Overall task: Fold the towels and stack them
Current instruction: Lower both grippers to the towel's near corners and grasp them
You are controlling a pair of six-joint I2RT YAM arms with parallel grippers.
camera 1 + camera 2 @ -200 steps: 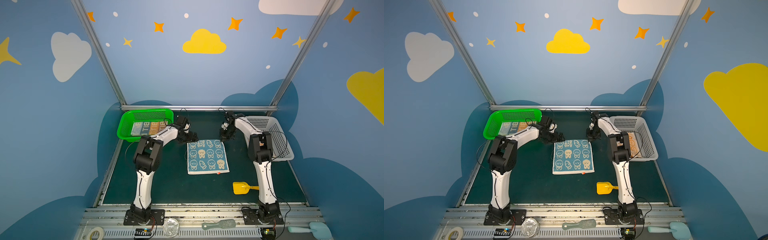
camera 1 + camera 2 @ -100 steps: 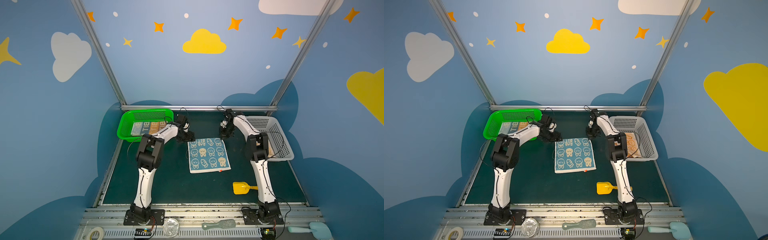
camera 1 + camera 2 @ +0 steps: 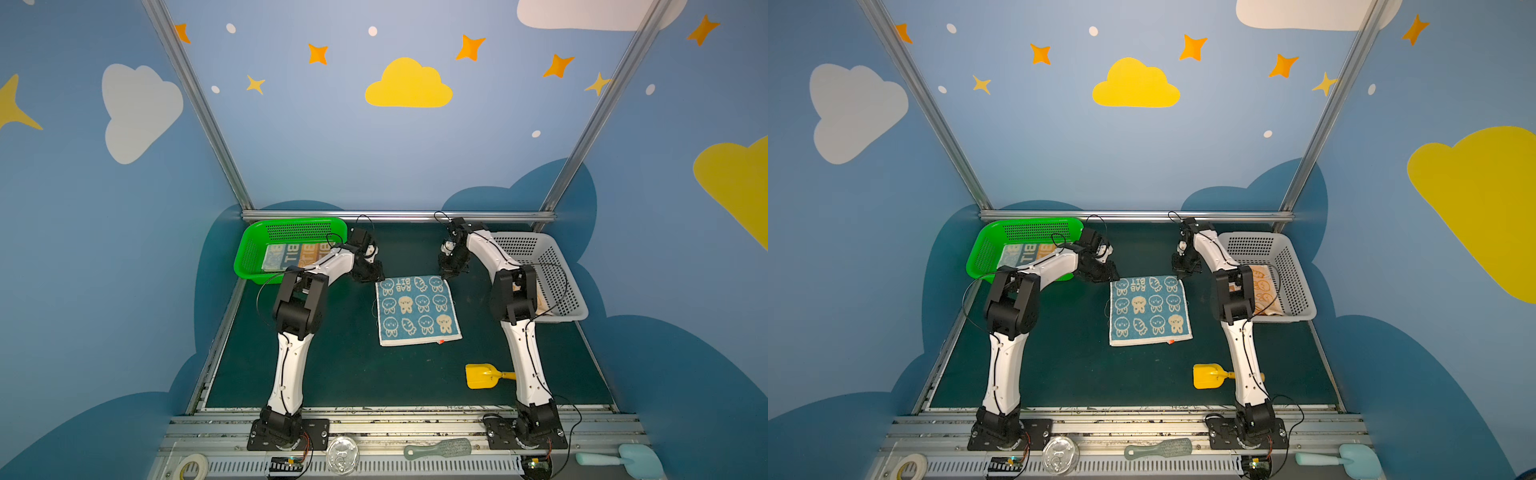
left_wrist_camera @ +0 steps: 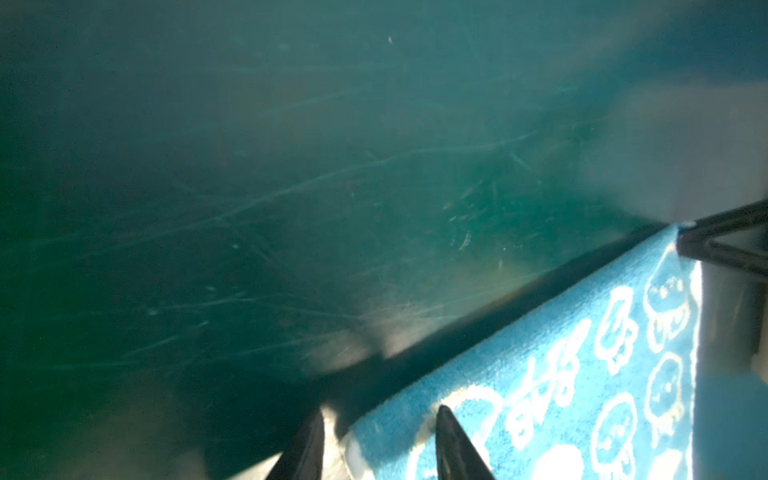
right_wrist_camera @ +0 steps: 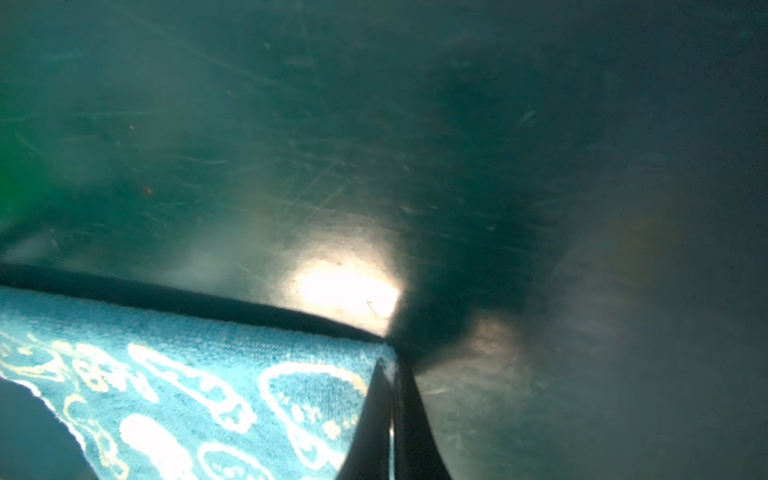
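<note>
One blue towel folded in half at centre of counter. Right end effector clenched on far right corner. Left end effector astride far left corner, jaws apart; my wrist feed blurry, so probably released, not yet gripping.

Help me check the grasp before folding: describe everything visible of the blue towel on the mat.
The blue towel is a square terry cloth printed with cream rabbits, carrots and RABBIT lettering, with a small red tag at its near edge. It lies folded in half on the green mat. The right gripper pinches one far corner; the left gripper straddles the other, jaws apart.
</note>
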